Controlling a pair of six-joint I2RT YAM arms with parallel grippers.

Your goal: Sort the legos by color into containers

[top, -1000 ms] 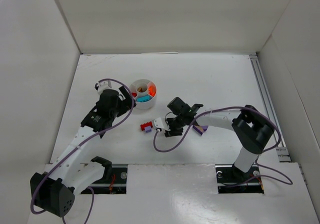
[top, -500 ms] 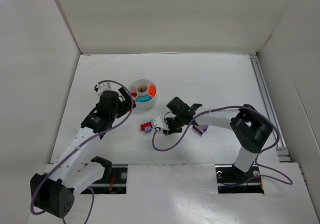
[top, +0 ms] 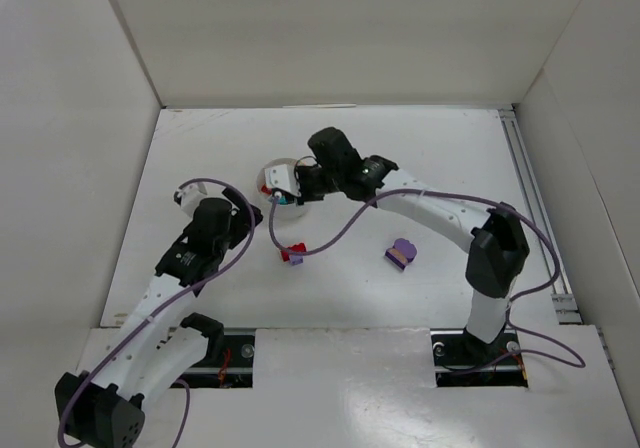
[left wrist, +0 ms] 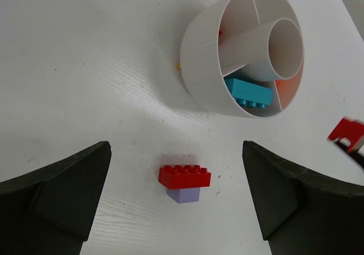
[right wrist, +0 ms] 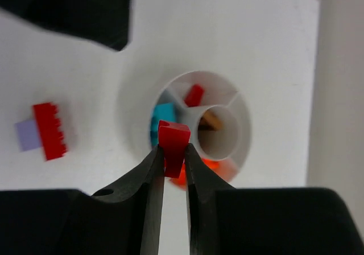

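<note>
Red brick [right wrist: 173,134] pinched in right claw [right wrist: 173,154], hanging over divided dish [right wrist: 199,73]. Shift to wedge holding red piece [right wrist: 195,94], clear of teal brick [right wrist: 162,118] and centre tube [right wrist: 226,138]; lower, then release. Left claw [left wrist: 176,152] wide over red-purple stack [left wrist: 184,182] on counter [left wrist: 85,67].

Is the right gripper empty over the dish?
No, the right gripper is shut on a small red lego, held above the divided white dish.
</note>
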